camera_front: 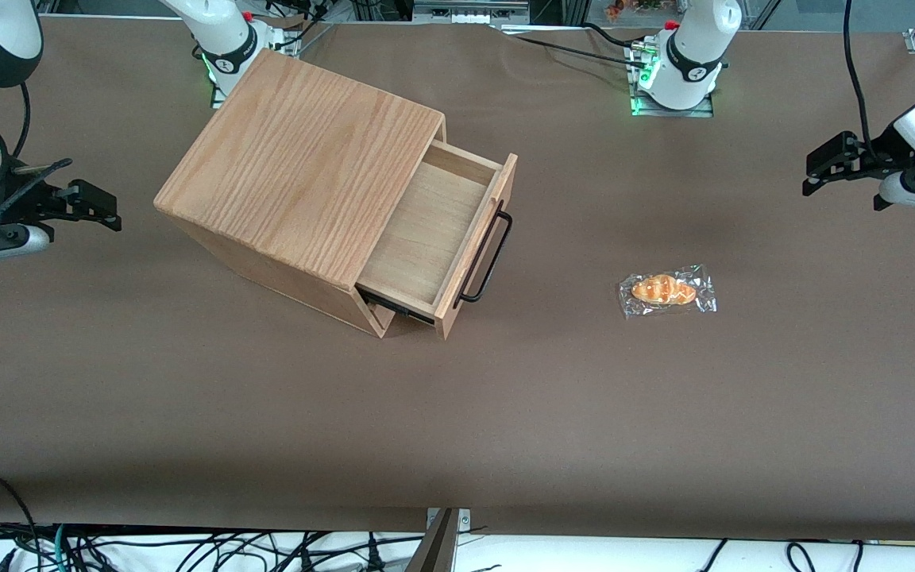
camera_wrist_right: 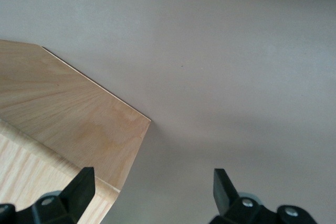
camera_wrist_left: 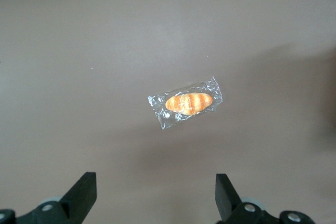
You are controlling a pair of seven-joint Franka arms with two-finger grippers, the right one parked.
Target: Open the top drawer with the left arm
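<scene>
One top drawer (camera_front: 434, 230) pulled out, one wrapped bread (camera_front: 665, 290), gripper (camera_wrist_left: 156, 195) fingers (camera_wrist_left: 84, 192) apart above.

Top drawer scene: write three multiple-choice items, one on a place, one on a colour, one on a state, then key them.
1. Where is the wrapped bread roll?
A. in the top drawer
B. on the table, toward the working arm's end
C. on top of the wooden box

2. What colour is the drawer handle?
A. black
B. silver
C. red

3. What state is the top drawer in?
A. shut
B. pulled out and empty
C. pulled out, holding the roll

Key: 1 B, the roll lies on bare table apart from the wooden box. 2 A, the bar is black. 3 B, its bare wood floor shows. The left arm's claw hangs open above the table, away from the drawer.
</scene>
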